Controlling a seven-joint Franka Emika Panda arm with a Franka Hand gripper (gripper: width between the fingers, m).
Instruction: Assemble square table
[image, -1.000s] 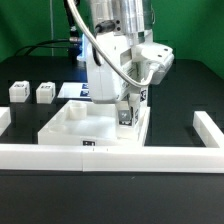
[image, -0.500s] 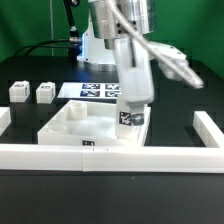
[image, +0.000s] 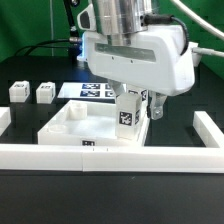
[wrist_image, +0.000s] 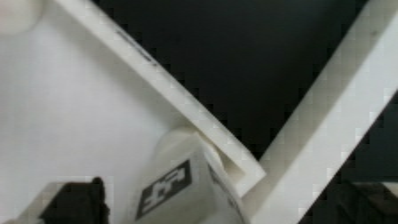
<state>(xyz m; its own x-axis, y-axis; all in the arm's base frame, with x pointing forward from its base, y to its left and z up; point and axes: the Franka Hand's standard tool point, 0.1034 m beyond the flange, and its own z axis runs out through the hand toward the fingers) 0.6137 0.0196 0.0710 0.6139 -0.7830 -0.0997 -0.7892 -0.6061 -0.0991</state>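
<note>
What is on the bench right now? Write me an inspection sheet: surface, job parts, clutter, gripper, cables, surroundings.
Surface: black table, edged by the white border wall.
Job's things: square top by the front wall; upright leg at its corner; outer loose leg and inner loose leg sit apart at the exterior view's left.
Clutter: only the marker board.
Gripper: gripper straddles the upright leg, gaps either side, looks open.
Cables: black cable behind the table.
Surroundings: green backdrop.

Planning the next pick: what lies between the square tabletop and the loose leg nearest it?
Nothing but bare black table. The exterior view shows the loose leg standing apart from the tabletop; the wrist view does not show that stretch.
</note>
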